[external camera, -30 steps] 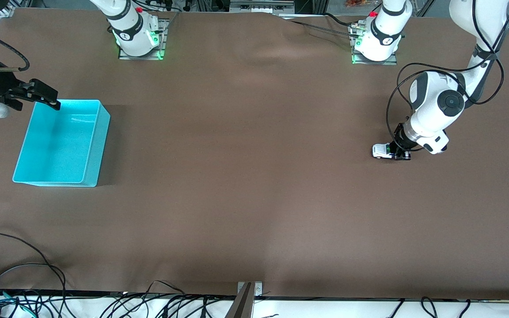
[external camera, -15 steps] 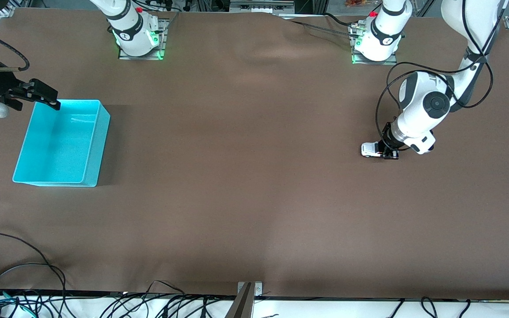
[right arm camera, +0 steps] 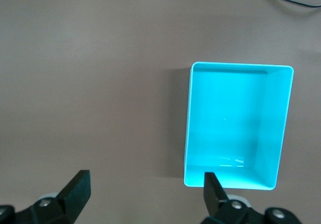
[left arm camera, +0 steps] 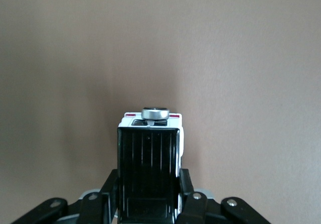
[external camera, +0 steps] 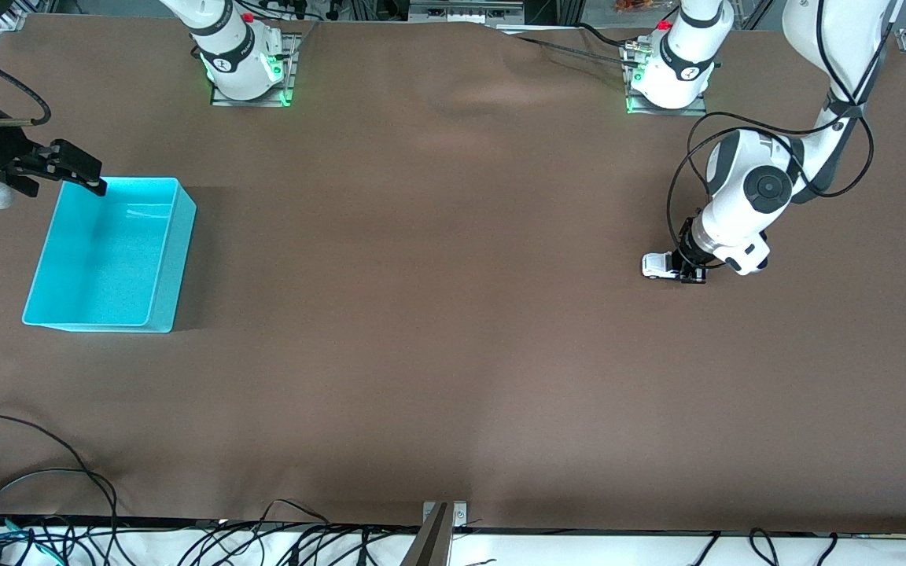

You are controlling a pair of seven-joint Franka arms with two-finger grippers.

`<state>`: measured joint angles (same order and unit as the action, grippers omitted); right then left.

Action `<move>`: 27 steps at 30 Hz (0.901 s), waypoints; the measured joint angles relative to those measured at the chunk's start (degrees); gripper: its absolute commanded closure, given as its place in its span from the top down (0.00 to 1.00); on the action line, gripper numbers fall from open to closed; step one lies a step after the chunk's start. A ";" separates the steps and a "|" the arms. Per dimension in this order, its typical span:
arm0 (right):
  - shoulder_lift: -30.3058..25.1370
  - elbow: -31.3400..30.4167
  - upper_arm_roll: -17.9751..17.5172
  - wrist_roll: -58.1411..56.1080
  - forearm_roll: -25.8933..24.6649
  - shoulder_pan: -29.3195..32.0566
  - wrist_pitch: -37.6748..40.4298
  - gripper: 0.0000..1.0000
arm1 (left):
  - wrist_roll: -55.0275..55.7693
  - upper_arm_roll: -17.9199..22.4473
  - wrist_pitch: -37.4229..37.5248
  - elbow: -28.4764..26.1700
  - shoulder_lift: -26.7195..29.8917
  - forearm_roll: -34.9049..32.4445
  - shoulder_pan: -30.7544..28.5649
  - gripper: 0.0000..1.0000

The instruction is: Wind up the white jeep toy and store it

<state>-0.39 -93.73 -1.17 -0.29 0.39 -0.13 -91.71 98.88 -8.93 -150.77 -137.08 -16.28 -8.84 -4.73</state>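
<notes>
The white jeep toy (external camera: 655,266) is down at the brown tablecloth, toward the left arm's end of the table. My left gripper (external camera: 689,272) is shut on it. In the left wrist view the jeep's black roof (left arm camera: 149,163) fills the space between the fingers (left arm camera: 186,186), and its white end with a silver disc sticks out past them. My right gripper (external camera: 66,178) hangs open over the corner of the turquoise bin (external camera: 175,255) nearest the right arm's base. Its fingertips (right arm camera: 79,180) stand wide apart with nothing between them, and the bin (right arm camera: 275,128) below holds nothing.
A brown cloth (external camera: 437,314) covers the whole table. Both arm bases (external camera: 247,67) stand along the edge farthest from the front camera. Loose black cables (external camera: 36,503) lie along the edge nearest the camera.
My left gripper has slid the jeep a short way along the cloth toward the right arm's end, then nearly stopped. The right arm has not moved.
</notes>
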 measured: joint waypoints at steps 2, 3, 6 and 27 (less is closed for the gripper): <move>0.00 0.02 -0.12 0.00 0.00 0.00 0.00 1.00 | 0.02 0.05 -0.01 0.00 -0.03 -2.42 -1.58 0.21; 0.00 0.02 -0.15 0.00 0.00 0.00 0.00 1.00 | 0.02 0.05 -0.01 0.00 -0.03 -2.55 -1.76 0.21; 0.00 0.03 -0.32 0.00 0.00 0.00 0.00 1.00 | 0.02 0.03 -0.02 0.01 -0.04 -3.22 -2.41 0.21; 0.00 0.10 -0.83 0.01 0.00 0.00 0.00 1.00 | -0.01 0.03 -0.81 0.77 -0.83 -12.14 -10.42 0.25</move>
<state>-0.39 -93.64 -2.00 -0.27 0.39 -0.14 -91.71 98.87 -8.90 -151.58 -136.31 -17.11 -20.98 -15.15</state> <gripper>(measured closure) 0.000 0.493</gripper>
